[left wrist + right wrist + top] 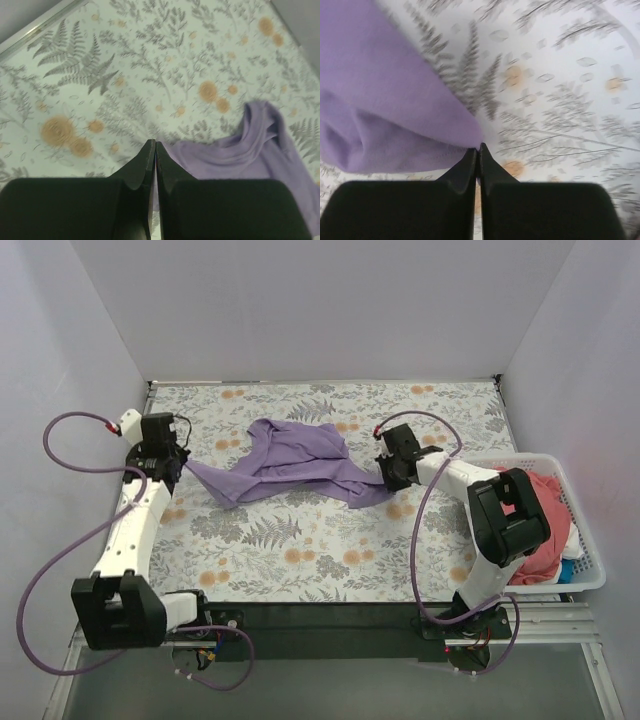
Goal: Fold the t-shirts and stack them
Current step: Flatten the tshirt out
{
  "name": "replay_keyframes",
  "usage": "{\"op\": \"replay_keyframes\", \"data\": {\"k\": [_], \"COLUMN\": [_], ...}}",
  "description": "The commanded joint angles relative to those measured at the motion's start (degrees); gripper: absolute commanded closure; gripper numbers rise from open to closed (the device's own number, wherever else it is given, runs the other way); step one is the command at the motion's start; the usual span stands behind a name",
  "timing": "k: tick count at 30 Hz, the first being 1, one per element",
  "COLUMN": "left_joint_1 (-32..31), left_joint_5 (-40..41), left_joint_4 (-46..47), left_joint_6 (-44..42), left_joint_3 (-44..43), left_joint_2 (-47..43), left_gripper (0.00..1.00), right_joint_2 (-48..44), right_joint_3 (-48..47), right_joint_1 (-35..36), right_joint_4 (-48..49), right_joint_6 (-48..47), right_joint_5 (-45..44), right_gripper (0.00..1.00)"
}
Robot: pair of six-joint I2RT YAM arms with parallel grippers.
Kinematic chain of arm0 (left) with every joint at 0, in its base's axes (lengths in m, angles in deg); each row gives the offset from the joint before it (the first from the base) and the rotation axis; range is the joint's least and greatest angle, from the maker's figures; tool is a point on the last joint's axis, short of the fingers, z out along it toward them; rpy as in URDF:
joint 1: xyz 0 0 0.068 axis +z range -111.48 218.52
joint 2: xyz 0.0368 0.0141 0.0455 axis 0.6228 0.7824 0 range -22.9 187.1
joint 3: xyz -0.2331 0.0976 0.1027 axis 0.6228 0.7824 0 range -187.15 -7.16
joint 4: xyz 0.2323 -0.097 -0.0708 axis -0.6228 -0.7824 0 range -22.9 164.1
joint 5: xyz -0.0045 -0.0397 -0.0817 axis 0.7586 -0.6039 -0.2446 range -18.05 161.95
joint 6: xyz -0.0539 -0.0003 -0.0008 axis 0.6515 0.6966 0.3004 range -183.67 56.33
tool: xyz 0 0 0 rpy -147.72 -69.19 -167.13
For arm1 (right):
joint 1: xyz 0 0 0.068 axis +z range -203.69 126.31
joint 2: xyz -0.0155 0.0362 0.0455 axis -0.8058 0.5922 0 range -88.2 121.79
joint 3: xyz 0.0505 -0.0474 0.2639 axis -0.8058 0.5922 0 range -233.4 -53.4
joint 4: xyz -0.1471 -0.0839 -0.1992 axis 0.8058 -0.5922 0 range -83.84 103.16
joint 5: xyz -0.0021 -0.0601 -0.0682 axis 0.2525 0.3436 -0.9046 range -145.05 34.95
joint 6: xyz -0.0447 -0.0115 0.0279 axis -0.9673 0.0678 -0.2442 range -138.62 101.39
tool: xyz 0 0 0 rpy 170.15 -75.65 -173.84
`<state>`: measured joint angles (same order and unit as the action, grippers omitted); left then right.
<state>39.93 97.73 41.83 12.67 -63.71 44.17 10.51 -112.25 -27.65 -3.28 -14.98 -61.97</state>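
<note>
The lavender t-shirt (290,455) lies crumpled and stretched across the middle of the flowered table. My left gripper (183,465) is shut on its left corner; in the left wrist view the jaws (154,142) are pressed together with lavender cloth (240,150) running into them. My right gripper (385,478) is shut on the shirt's right end; in the right wrist view the closed tips (479,147) pinch the cloth's edge (385,100). The coral-pink t-shirt (545,505) lies bunched in the basket at the right, with bits of white and blue cloth (570,558).
The white slatted basket (590,575) stands at the table's right edge, beside the right arm. The flower-patterned table cover (300,550) ends at white walls at the back and on both sides. Purple cables loop off both arms.
</note>
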Motion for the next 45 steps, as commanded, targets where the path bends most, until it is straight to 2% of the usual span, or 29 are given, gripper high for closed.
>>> {"op": "replay_keyframes", "data": {"k": [1, 4, 5, 6, 8, 10, 12, 13, 16, 21, 24, 25, 28, 30, 31, 32, 33, 34, 35, 37, 41, 43, 45], "left_joint_1": [3.77, 6.84, 7.98, 8.34, 8.87, 9.49, 10.28, 10.45, 10.46, 10.46, 10.46, 10.46, 10.46, 10.46, 10.46, 10.46, 10.37, 10.28, 9.58, 8.79, 5.46, 2.91, -2.97], "left_joint_5": [-6.87, -12.32, -13.20, -13.56, -12.42, -11.72, -11.80, -12.07, -12.34, -10.57, -10.49, -10.14, -8.03, -6.98, -6.01, -5.57, -4.96, -4.78, -5.21, -8.36, -25.37, -28.67, -29.82], "left_joint_4": [7.04, 6.26, 3.47, 2.23, 0.81, 0.72, 1.77, 2.21, 2.22, -1.04, -0.95, -1.04, -2.96, -5.43, -6.04, -7.27, -7.97, -8.33, -8.42, -7.20, -2.63, -2.36, -2.10], "left_joint_6": [1.89, 1.80, 1.71, 1.19, 0.05, -1.10, -1.19, -0.75, 2.05, 6.36, 10.23, 11.11, 13.57, 13.06, 12.18, 11.30, 9.55, 8.58, 7.35, 2.70, -0.48, -0.49, -1.01], "left_joint_3": [-9.59, -18.64, -25.64, -29.63, -35.96, -36.96, -34.86, -33.11, -25.38, -12.38, -0.78, 5.25, 11.54, 13.40, 13.40, 12.44, 11.56, 10.51, 8.50, 6.73, 3.65, 1.55, -0.39], "left_joint_2": [6.48, 14.74, 18.50, 19.76, 20.91, 19.86, 16.09, 14.42, 7.39, -1.23, -5.88, -6.94, -10.37, -13.01, -13.97, -15.46, -16.09, -16.70, -16.71, -16.18, -8.92, -1.64, 3.66], "left_gripper": [1.00, 1.00, 1.00, 1.00, 1.00, 1.00, 1.00, 1.00, 1.00, 1.00, 1.00, 1.00, 1.00, 1.00, 0.96, 0.86, 0.71, 0.45, 0.34, 0.22, 0.20, 0.21, 0.24], "right_joint_2": [0.68, 0.95, 0.95, 0.78, -0.54, -2.72, -5.36, -8.77, -15.80, -24.70, -29.80, -32.33, -36.91, -39.03, -41.13, -42.02, -42.55, -42.55, -42.03, -39.41, -31.32, -26.07, -22.10], "right_joint_3": [-8.63, -18.56, -21.02, -26.09, -29.29, -30.45, -28.88, -25.12, -16.25, -0.50, 9.52, 11.98, 19.99, 23.76, 24.48, 24.75, 24.14, 23.18, 21.95, 17.64, 10.87, 8.76, 5.60], "right_joint_1": [-3.97, -6.52, -7.05, -7.49, -8.37, -8.46, -8.46, -8.46, -8.46, -8.38, -8.38, -8.38, -8.38, -8.38, -8.38, -8.38, -8.38, -8.38, -8.38, -8.38, -7.76, -6.54, -6.09], "right_joint_4": [-2.44, -3.50, -3.76, -4.12, -4.29, -4.21, -3.95, -3.25, -1.83, -2.01, -3.06, -3.24, -4.12, -4.56, -4.91, -4.74, -4.73, -4.65, -4.56, -3.95, 0.09, 2.99, 4.66], "right_joint_6": [-1.00, -1.96, -2.40, -3.45, -6.62, -8.73, -8.48, -7.60, -5.06, 5.66, 13.13, 14.63, 18.15, 19.03, 19.04, 18.78, 18.34, 16.59, 15.62, 13.69, 11.30, 11.39, 11.39], "right_joint_5": [-9.41, -17.76, -19.87, -22.50, -23.84, -26.82, -27.71, -27.28, -21.66, -6.57, 0.31, 1.98, 8.22, 11.99, 13.06, 14.20, 15.95, 16.67, 17.28, 18.34, 21.94, 21.42, 21.24], "right_gripper": [0.99, 0.99, 0.99, 0.99, 0.99, 0.99, 0.99, 0.99, 0.99, 0.99, 0.99, 0.96, 0.88, 0.75, 0.70, 0.58, 0.53, 0.50, 0.46, 0.44, 0.49, 0.51, 0.53]}}
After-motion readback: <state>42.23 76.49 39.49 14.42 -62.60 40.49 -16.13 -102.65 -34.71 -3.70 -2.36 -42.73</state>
